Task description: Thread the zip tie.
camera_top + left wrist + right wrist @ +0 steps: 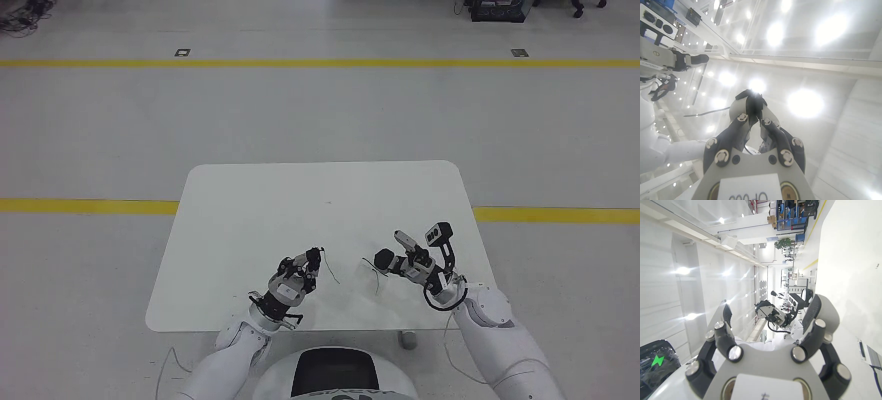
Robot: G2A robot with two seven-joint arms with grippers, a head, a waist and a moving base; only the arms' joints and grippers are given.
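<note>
**Zip tie pinched in the left tool, right tool waiting wide**

The left tool [753, 100] is closed tight on one end of the thin, dark, flexible plastic zip tie [706, 113], over the near part of the table. I judge it grips the end so that the rest of the strap stays free for threading.

The strap leaves the fingertips sideways. Its long axis runs mostly back toward the robot's body, with a slight bend, and the free end points only slightly toward the other arm. Which end is the head, I cannot tell.

The right tool [770, 303] faces it a little apart, fingers spread wide and holding nothing, probably ready to take the free end.

Beyond both lies the white rounded table [320, 200].
</note>
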